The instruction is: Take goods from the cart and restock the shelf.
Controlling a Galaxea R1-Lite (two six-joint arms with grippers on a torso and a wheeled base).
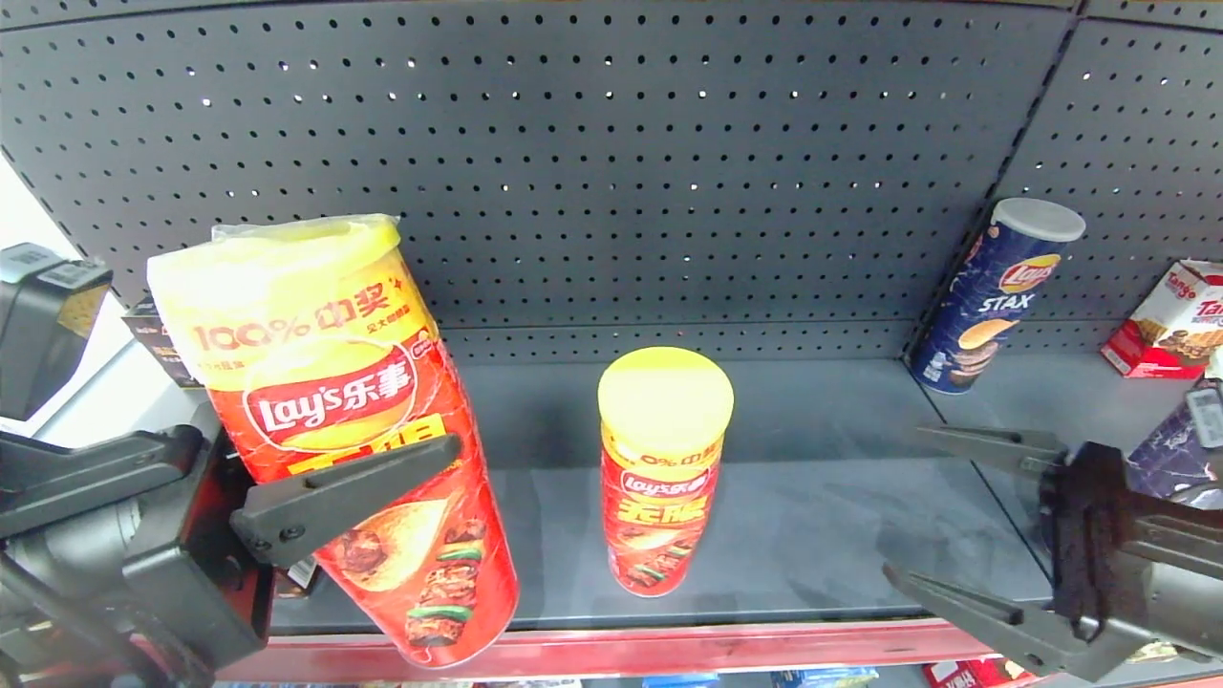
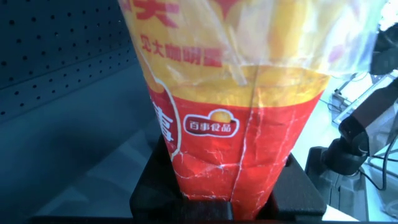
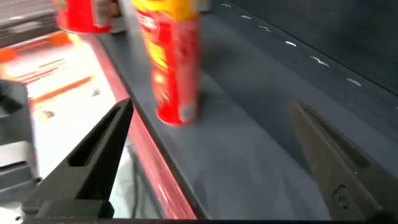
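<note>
Chip canister, large: red and yellow tube in a clear plastic overwrap (image 1: pixel 354 430), held at the left front of the shelf (image 1: pixel 841 516), top tilted toward the robot's left.
Left gripper: (image 1: pixel 344 478) clenched on the lower half of the large canister; one dark finger crosses its front, and the left wrist view has the wrapped tube (image 2: pixel 236 124) rising straight out of the jaws.
Canister base: level with the red front lip (image 1: pixel 669 650); cannot tell whether it touches the shelf deck.
Right gripper: (image 1: pixel 908 502) released, jaws spread wide with nothing between them, hovering at the right front of the shelf; the right wrist view has the same wide gap (image 3: pixel 211 109) over bare deck.
Small chip can: (image 1: pixel 662 468) same red and yellow design, yellow lid, upright mid-shelf, near the front, apart from the large canister.
Blue chip can: (image 1: pixel 994 296) upright at the back right, close to the pegboard panel (image 1: pixel 611 162).
Red biscuit box: (image 1: pixel 1161 320) far right, beyond the blue can.
Done, by my reading: at least one red can is shelved; the large canister is out of the cart and at the shelf.
Left to do: seat the large canister upright, let go, then fetch more; what remains in the cart cannot be judged.
</note>
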